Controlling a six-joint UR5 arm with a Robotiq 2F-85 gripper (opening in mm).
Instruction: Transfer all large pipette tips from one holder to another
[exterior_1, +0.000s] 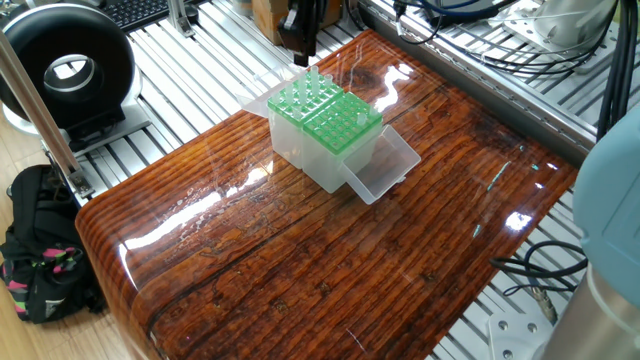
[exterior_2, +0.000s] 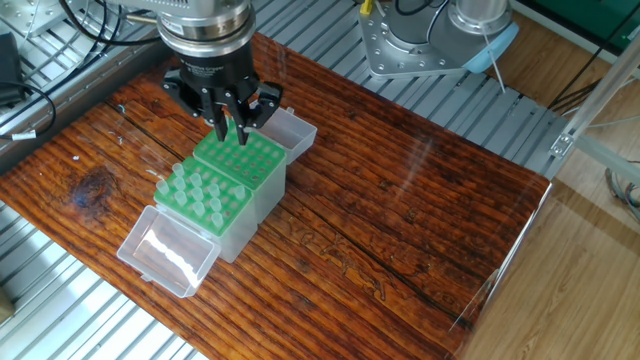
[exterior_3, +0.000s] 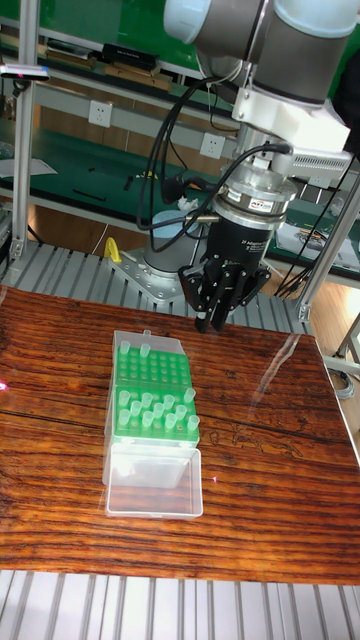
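The two green racks stand side by side, touching, near the middle of the wooden table. In the other fixed view, an open lid lies flat just in front of the near rack, and a second lid lies behind the far one. Pipette tips stand in the near rack. The gripper hangs above the near rack. A round black fan sits off the table's edge.
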